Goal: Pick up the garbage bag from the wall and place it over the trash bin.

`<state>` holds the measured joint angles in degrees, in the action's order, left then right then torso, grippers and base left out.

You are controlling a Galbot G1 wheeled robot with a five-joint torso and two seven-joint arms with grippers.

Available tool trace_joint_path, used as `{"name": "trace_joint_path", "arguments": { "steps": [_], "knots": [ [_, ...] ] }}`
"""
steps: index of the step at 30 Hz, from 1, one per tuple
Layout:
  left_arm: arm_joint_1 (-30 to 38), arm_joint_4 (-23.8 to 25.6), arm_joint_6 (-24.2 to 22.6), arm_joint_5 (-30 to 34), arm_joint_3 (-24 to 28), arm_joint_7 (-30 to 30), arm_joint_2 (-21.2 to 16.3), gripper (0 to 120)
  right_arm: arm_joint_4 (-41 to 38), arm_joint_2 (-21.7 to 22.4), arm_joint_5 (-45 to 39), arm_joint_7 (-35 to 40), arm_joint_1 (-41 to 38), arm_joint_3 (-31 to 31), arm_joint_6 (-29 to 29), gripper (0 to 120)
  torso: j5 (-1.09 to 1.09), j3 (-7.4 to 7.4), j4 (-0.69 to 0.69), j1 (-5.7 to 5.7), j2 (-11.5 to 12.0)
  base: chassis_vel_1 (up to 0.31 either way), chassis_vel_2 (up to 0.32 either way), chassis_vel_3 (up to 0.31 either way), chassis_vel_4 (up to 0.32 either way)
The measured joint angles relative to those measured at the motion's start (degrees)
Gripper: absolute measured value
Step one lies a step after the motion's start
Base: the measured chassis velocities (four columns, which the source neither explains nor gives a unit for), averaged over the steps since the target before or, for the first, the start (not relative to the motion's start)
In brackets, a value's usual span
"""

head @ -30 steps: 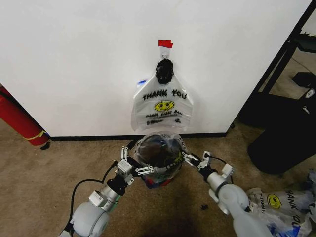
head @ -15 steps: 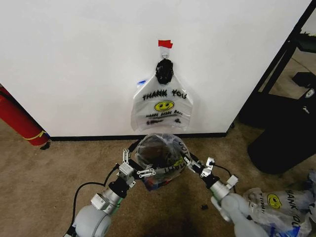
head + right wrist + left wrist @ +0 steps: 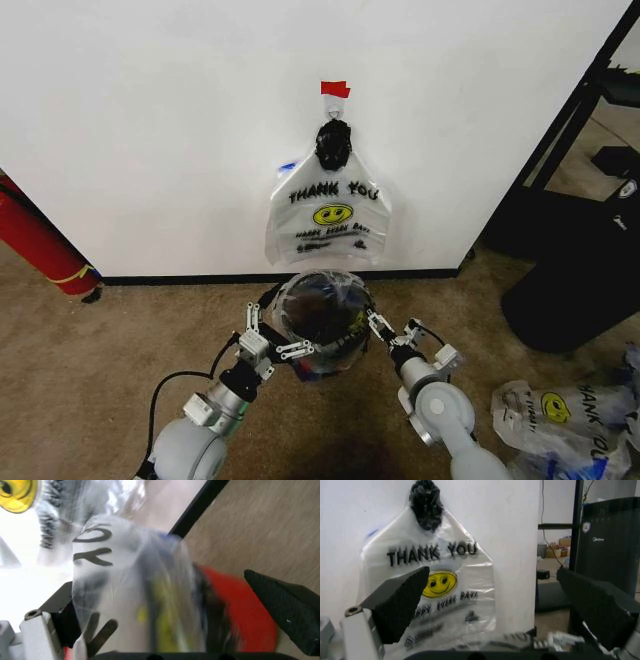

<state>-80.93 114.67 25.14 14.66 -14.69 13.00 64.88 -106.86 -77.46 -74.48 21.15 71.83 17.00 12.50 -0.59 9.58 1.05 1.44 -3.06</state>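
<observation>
While a garbage bag [image 3: 325, 300] is already draped over the trash bin [image 3: 322, 368], the work is judged to be in its last step: the plastic is being settled around the rim. The trash bin stands on the carpet [image 3: 90, 370] just in front of the wall [image 3: 150, 130], near the black baseboard, and its red base can be seen under the plastic. A second bag of the same kind [image 3: 328, 218] hangs on the wall above it, below a small red tape strip [image 3: 335, 89], with its knotted handles on the hook.

The left gripper [image 3: 278, 340] is placed at the left side of the bin's rim. Its fingers are spread apart, and in the left wrist view no plastic is seen between them [image 3: 485, 603]; the hanging bag is seen beyond them. The right gripper [image 3: 378, 327] is placed at the right side of the rim. In the right wrist view its fingers are also apart [image 3: 170, 603], and the bag's plastic lies between them, but it is not pinched.

The bag looks loose on the right side, so a further tug down over the rim may be needed there. The plastic is thin and can slip or tear on the wire mesh, so a gentle pull is called for. More bags [image 3: 560, 410] are lying on the floor at the far right.
</observation>
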Motion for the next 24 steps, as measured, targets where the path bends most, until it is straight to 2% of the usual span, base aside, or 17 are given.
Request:
{"name": "trace_joint_path", "arguments": {
  "steps": [6,11,13,15,16,18,20,24],
  "knots": [
    [0.1,-1.0,0.0,0.0,0.4,0.0,0.4,100,-0.3,-2.8,-3.7,5.6,-1.8,1.4,1.3,100,0.00,0.00,-0.01,0.00,0.0,0.000,0.000,0.000,0.000],
    [0.0,-1.2,0.0,0.0,0.3,0.0,0.5,100,1.7,-2.8,-3.2,3.6,-1.6,1.9,1.3,100,0.01,0.00,-0.01,0.00,0.0,0.000,0.000,0.000,0.000],
    [-0.1,-1.2,0.0,-0.1,0.1,0.1,0.5,100,3.7,-1.4,1.4,-4.4,-0.5,1.9,1.5,100,0.01,0.00,-0.01,0.00,0.0,0.000,0.000,0.000,0.000],
    [-0.2,-1.2,0.1,-0.2,0.1,0.1,0.5,100,6.9,0.4,9.2,-17.4,0.6,2.3,0.9,100,0.02,0.00,-0.01,0.00,0.0,0.000,0.000,0.000,0.000],
    [-0.2,-1.2,0.1,-0.2,0.1,0.1,0.5,100,6.9,0.4,9.2,-17.4,0.6,2.3,0.9,100,0.02,0.00,-0.01,0.00,0.0,0.000,0.000,0.000,0.000],
    [-0.1,-1.7,0.0,-0.2,0.3,0.1,0.7,100,8.9,1.7,13.2,-27.2,1.2,3.1,0.2,100,0.03,0.00,0.00,0.00,0.0,0.000,0.000,0.000,0.000],
    [0.5,-3.1,-0.3,-0.4,1.1,-0.4,1.6,100,9.4,2.4,13.4,-30.0,1.1,3.5,-0.3,100,0.02,0.00,0.00,0.00,0.0,0.000,0.000,0.000,0.000],
    [2.5,-6.8,-2.0,-3.9,3.8,-4.2,4.0,99,9.4,2.2,12.8,-29.7,0.4,3.6,-0.7,100,0.03,0.00,-0.01,0.00,0.0,0.000,0.000,0.000,0.000]
  ]
}}
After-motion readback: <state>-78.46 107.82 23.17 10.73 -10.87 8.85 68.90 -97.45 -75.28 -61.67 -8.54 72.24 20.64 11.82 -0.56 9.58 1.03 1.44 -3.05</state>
